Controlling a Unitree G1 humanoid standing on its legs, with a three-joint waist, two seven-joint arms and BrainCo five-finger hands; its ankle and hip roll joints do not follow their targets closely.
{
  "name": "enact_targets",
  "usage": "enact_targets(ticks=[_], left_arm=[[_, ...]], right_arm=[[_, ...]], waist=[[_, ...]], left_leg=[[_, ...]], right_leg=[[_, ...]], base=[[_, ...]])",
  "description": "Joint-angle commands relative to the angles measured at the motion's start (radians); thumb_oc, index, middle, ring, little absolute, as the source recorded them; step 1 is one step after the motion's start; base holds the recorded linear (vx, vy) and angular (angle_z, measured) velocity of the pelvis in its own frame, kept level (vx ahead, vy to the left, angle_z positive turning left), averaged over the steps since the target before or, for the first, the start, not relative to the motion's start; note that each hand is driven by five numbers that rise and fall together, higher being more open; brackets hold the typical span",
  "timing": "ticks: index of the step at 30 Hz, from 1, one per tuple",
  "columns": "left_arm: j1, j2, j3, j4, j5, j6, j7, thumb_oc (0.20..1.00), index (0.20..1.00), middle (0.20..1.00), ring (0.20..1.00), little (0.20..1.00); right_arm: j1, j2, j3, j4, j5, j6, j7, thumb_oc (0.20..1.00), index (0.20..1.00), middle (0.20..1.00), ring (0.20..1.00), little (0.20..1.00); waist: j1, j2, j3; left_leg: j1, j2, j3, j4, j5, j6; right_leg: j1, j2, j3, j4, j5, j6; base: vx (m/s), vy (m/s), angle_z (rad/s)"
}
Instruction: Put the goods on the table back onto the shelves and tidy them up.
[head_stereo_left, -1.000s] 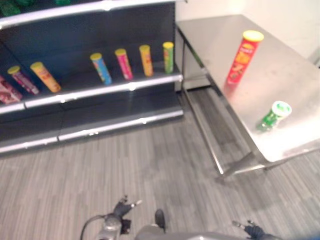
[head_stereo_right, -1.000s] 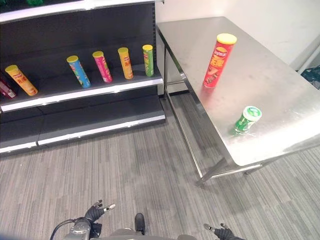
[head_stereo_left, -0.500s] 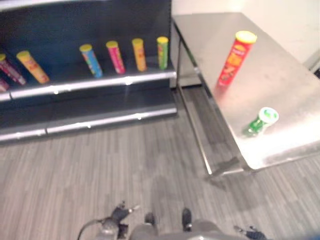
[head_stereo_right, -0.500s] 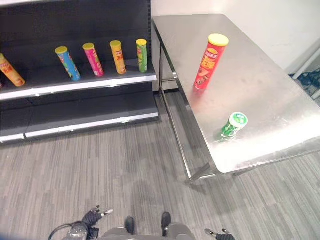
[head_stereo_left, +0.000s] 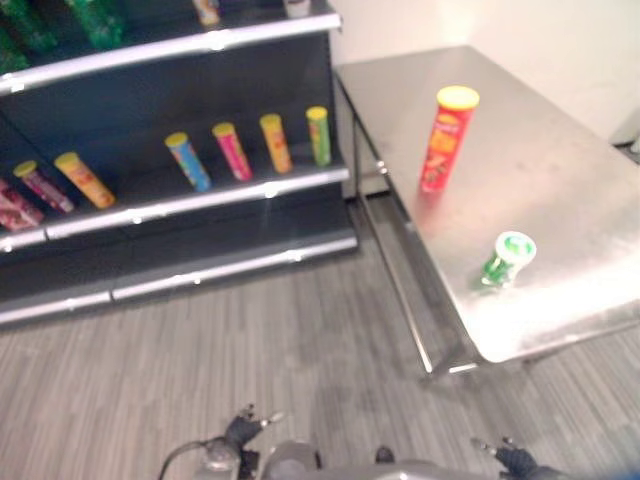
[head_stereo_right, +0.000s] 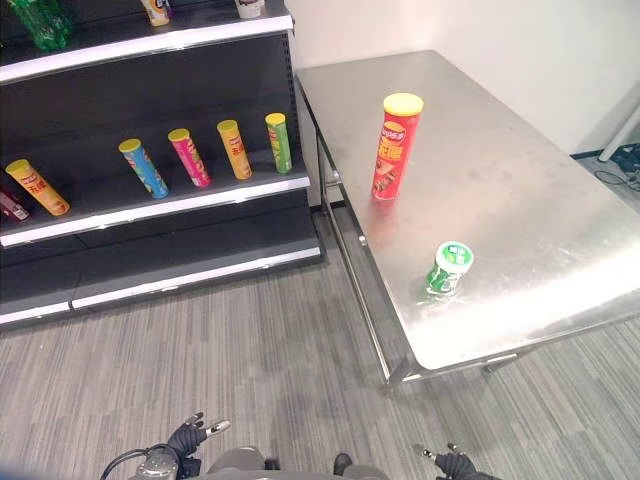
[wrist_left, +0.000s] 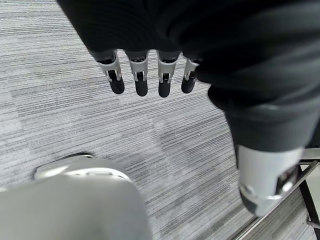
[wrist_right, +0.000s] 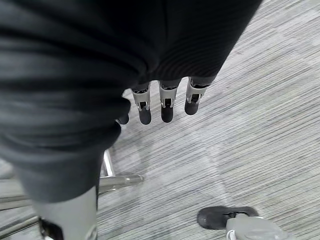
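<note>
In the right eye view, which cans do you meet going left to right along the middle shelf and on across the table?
Orange can → blue can → pink can → yellow-orange can → green can → tall red can → short green can.

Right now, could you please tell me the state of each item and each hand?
Red can: upright on table.
Green cup: upright on table, near its front edge.
Shelf cans: upright in a row.
Left hand: open, empty.
Right hand: open, empty.
</note>
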Motion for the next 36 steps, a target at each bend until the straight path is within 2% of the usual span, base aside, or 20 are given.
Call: enact_targets(ticks=[1, 3, 4, 5, 8, 9, 10, 11, 12, 13, 15, 18, 19, 22, 26, 27, 28, 31, 36], left_arm=[[-0.028, 0.009, 0.02, 0.021, 0.012, -0.021, 0.019, 1.0, 1.0, 1.0, 1.0, 1.0], [-0.019, 0.01, 0.035, 0.03, 0.013, -0.021, 0.02, 1.0, 1.0, 1.0, 1.0, 1.0], [-0.016, 0.018, 0.051, 0.031, 0.004, -0.026, 0.023, 1.0, 1.0, 1.0, 1.0, 1.0], [-0.016, 0.018, 0.051, 0.031, 0.004, -0.026, 0.023, 1.0, 1.0, 1.0, 1.0, 1.0], [-0.019, 0.049, 0.106, 0.018, -0.015, -0.033, 0.028, 1.0, 1.0, 1.0, 1.0, 1.0], [-0.015, 0.054, 0.117, 0.01, -0.012, -0.035, 0.029, 1.0, 1.0, 1.0, 1.0, 1.0], [-0.014, 0.053, 0.116, 0.01, -0.012, -0.034, 0.029, 1.0, 1.0, 1.0, 1.0, 1.0], [-0.007, 0.055, 0.127, -0.003, -0.01, -0.037, 0.031, 1.0, 1.0, 1.0, 1.0, 1.0], [0.004, 0.052, 0.145, -0.019, -0.002, -0.037, 0.033, 1.0, 1.0, 1.0, 1.0, 1.0], [0.003, 0.052, 0.145, -0.019, -0.002, -0.037, 0.033, 1.0, 1.0, 1.0, 1.0, 1.0], [0.01, 0.042, 0.152, -0.027, 0.003, -0.038, 0.039, 1.0, 1.0, 1.0, 1.0, 1.0], [0.024, 0.029, 0.135, -0.044, 0.006, -0.043, 0.029, 1.0, 1.0, 1.0, 1.0, 1.0], [0.023, 0.028, 0.135, -0.044, 0.006, -0.043, 0.029, 1.0, 1.0, 1.0, 1.0, 1.0], [0.027, 0.034, 0.124, -0.047, 0.013, -0.048, 0.013, 1.0, 1.0, 1.0, 1.0, 1.0], [0.04, 0.038, 0.114, -0.07, 0.016, -0.055, -0.011, 1.0, 1.0, 1.0, 1.0, 1.0], [0.047, 0.037, 0.111, -0.075, 0.012, -0.057, -0.019, 1.0, 1.0, 1.0, 1.0, 1.0], [0.047, 0.037, 0.111, -0.076, 0.012, -0.057, -0.019, 1.0, 1.0, 1.0, 1.0, 1.0], [0.067, 0.036, 0.11, -0.067, 0.013, -0.058, -0.036, 1.0, 1.0, 1.0, 1.0, 1.0], [0.079, 0.032, 0.111, -0.062, 0.016, -0.059, -0.043, 1.0, 1.0, 1.0, 1.0, 1.0]], right_arm=[[-0.001, -0.043, -0.065, 0.002, 0.048, -0.021, -0.018, 1.0, 1.0, 1.0, 1.0, 1.0], [0.003, -0.042, -0.101, -0.004, 0.064, -0.027, -0.032, 1.0, 1.0, 1.0, 1.0, 1.0], [0.005, -0.049, -0.153, -0.017, 0.104, -0.039, -0.046, 1.0, 1.0, 1.0, 1.0, 1.0], [0.006, -0.049, -0.154, -0.017, 0.104, -0.039, -0.046, 1.0, 1.0, 1.0, 1.0, 1.0], [0.024, -0.128, -0.303, -0.133, 0.14, -0.063, -0.103, 1.0, 1.0, 1.0, 1.0, 1.0], [0.042, -0.164, -0.336, -0.189, 0.113, -0.066, -0.126, 1.0, 1.0, 1.0, 1.0, 1.0], [0.045, -0.164, -0.338, -0.193, 0.112, -0.064, -0.127, 1.0, 1.0, 1.0, 1.0, 1.0], [0.056, -0.203, -0.372, -0.263, 0.081, -0.069, -0.153, 1.0, 1.0, 1.0, 1.0, 1.0], [0.085, -0.28, -0.446, -0.443, 0.005, -0.075, -0.2, 1.0, 1.0, 1.0, 1.0, 1.0], [0.087, -0.279, -0.448, -0.446, 0.004, -0.073, -0.201, 1.0, 1.0, 1.0, 1.0, 1.0], [0.089, -0.336, -0.508, -0.584, -0.049, -0.087, -0.243, 1.0, 1.0, 1.0, 1.0, 1.0], [0.019, -0.467, -0.565, -0.776, -0.086, -0.135, -0.259, 1.0, 1.0, 1.0, 1.0, 1.0], [0.018, -0.468, -0.565, -0.776, -0.086, -0.134, -0.259, 1.0, 1.0, 1.0, 1.0, 1.0], [-0.059, -0.563, -0.505, -0.907, -0.071, -0.168, -0.175, 1.0, 1.0, 1.0, 1.0, 1.0], [-0.098, -0.62, -0.424, -1.078, -0.05, -0.188, -0.049, 1.0, 1.0, 1.0, 1.0, 1.0], [-0.111, -0.628, -0.385, -1.123, -0.012, -0.189, 0.01, 1.0, 1.0, 1.0, 1.0, 1.0], [-0.112, -0.628, -0.384, -1.123, -0.012, -0.189, 0.011, 1.0, 1.0, 1.0, 1.0, 1.0], [-0.136, -0.638, -0.295, -1.155, 0.054, -0.18, 0.103, 1.0, 1.0, 1.0, 1.0, 1.0], [-0.15, -0.649, -0.235, -1.182, 0.081, -0.166, 0.161, 1.0, 1.0, 1.0, 1.0, 1.0]], waist=[[0.015, 0.02, 0.007], [0.002, 0.031, -0.01], [-0.01, 0.038, -0.024], [-0.008, 0.038, -0.024], [-0.024, 0.031, -0.032], [-0.027, 0.028, -0.031], [-0.024, 0.028, -0.032], [-0.027, 0.026, -0.031], [-0.032, 0.019, -0.028], [-0.029, 0.02, -0.031], [-0.026, 0.018, -0.031], [-0.014, 0.013, -0.033], [-0.015, 0.014, -0.033], [-0.005, 0.008, -0.033], [0.007, 0.008, -0.037], [0.012, 0.01, -0.036], [0.01, 0.01, -0.036], [0.024, 0.015, -0.034], [0.028, 0.024, -0.031]], left_leg=[[-0.017, 0.031, -0.018, 0.008, 0.029, -0.018], [0.017, 0.035, 0.014, -0.046, 0.029, -0.019], [0.05, 0.032, 0.051, -0.089, 0.042, -0.017], [0.053, 0.032, 0.053, -0.091, 0.042, -0.017], [0.09, 0.027, 0.111, -0.126, 0.032, -0.003], [0.093, 0.026, 0.122, -0.126, 0.028, -0.001], [0.093, 0.026, 0.123, -0.126, 0.027, 0.0], [0.097, 0.024, 0.134, -0.128, 0.023, 0.002], [0.105, 0.02, 0.145, -0.129, 0.012, 0.008], [0.1, 0.023, 0.147, -0.128, 0.015, 0.007], [0.101, 0.022, 0.153, -0.131, 0.011, 0.009], [0.105, 0.022, 0.152, -0.139, 0.009, 0.01], [0.105, 0.022, 0.152, -0.14, 0.009, 0.01], [0.116, 0.026, 0.148, -0.145, 0.011, 0.005], [0.125, 0.032, 0.144, -0.151, 0.017, -0.003], [0.13, 0.034, 0.143, -0.154, 0.02, -0.005], [0.13, 0.034, 0.141, -0.154, 0.02, -0.005], [0.14, 0.039, 0.137, -0.159, 0.025, -0.011], [0.143, 0.041, 0.129, -0.162, 0.031, -0.016]], right_leg=[[0.054, 0.026, -0.016, 0.021, -0.123, 0.172], [0.059, 0.019, 0.01, 0.019, -0.125, 0.187], [0.042, 0.008, 0.027, 0.021, -0.116, 0.201], [0.043, 0.008, 0.029, 0.021, -0.116, 0.201], [0.007, -0.012, 0.058, 0.02, -0.1, 0.232], [0.0, -0.018, 0.063, 0.021, -0.094, 0.24], [0.0, -0.018, 0.065, 0.021, -0.095, 0.24], [-0.004, -0.025, 0.07, 0.019, -0.089, 0.248], [-0.008, -0.035, 0.072, 0.017, -0.086, 0.26], [-0.014, -0.033, 0.074, 0.016, -0.082, 0.259], [-0.022, -0.04, 0.071, 0.016, -0.075, 0.266], [-0.027, -0.044, 0.062, 0.009, -0.067, 0.267], [-0.027, -0.044, 0.061, 0.009, -0.067, 0.267], [-0.023, -0.044, 0.046, 0.006, -0.065, 0.265], [-0.016, -0.042, 0.026, 0.004, -0.064, 0.261], [-0.011, -0.041, 0.016, 0.003, -0.065, 0.258], [-0.01, -0.041, 0.015, 0.003, -0.065, 0.258], [0.001, -0.039, -0.005, 0.0, -0.066, 0.253], [0.008, -0.039, -0.023, -0.002, -0.067, 0.248]], base=[[0.17, 0.192, -0.73], [0.19, 0.264, -0.77], [0.14, 0.222, -0.88], [0.09, 0.246, -0.97], [0.05, 0.153, -0.76], [0.03, 0.074, -0.57], [0.01, 0.067, -0.41], [0.03, 0.095, -0.22], [0.02, 0.089, -0.16], [0.02, 0.07, -0.19], [0.0, 0.025, -0.26], [0.01, 0.007, -0.07], [0.03, -0.021, -0.05], [0.01, -0.028, 0.01], [0.04, -0.052, 0.15], [0.03, -0.05, 0.15], [0.02, -0.052, 0.15], [0.03, -0.053, 0.16], [0.02, -0.034, 0.14]])
